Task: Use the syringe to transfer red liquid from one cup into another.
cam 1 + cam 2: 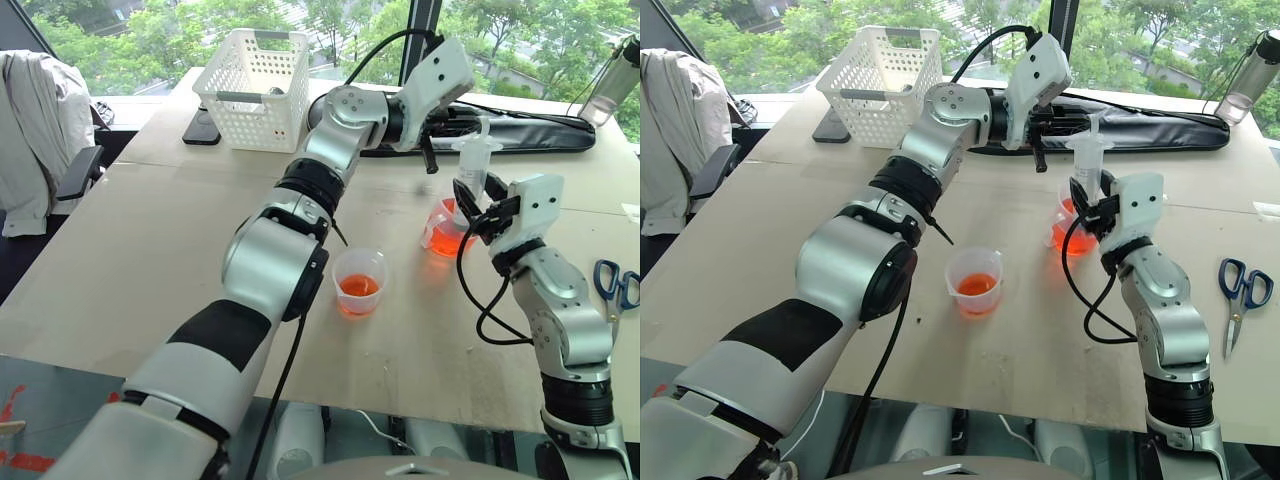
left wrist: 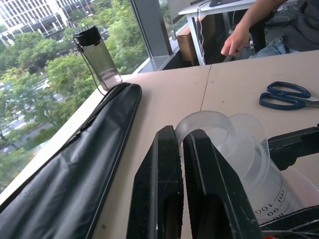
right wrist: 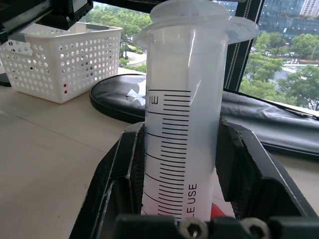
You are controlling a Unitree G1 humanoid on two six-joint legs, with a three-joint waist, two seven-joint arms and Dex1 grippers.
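My right gripper [image 3: 182, 128] is shut on the barrel of the syringe [image 1: 478, 160], a clear one with printed marks, and holds it upright. The syringe stands over the wider cup [image 1: 443, 232], which holds red liquid [image 1: 440, 240]; its tip is hidden behind the gripper. The white plunger top [image 2: 209, 124] sits just beyond my left gripper [image 2: 180, 134], which is shut with nothing between its fingers. That arm reaches across the table from the left. The smaller handle-less cup [image 1: 360, 282] stands nearer the table's front, with some red liquid [image 1: 359, 288] in its bottom.
A white basket [image 1: 255, 85] and a dark phone [image 1: 200, 130] sit at the back left. A long black bag [image 1: 520, 130] lies along the back edge beside a bottle [image 1: 610, 85]. Blue-handled scissors [image 1: 615, 285] lie at the right. A person's hand [image 2: 234, 42] shows at another table.
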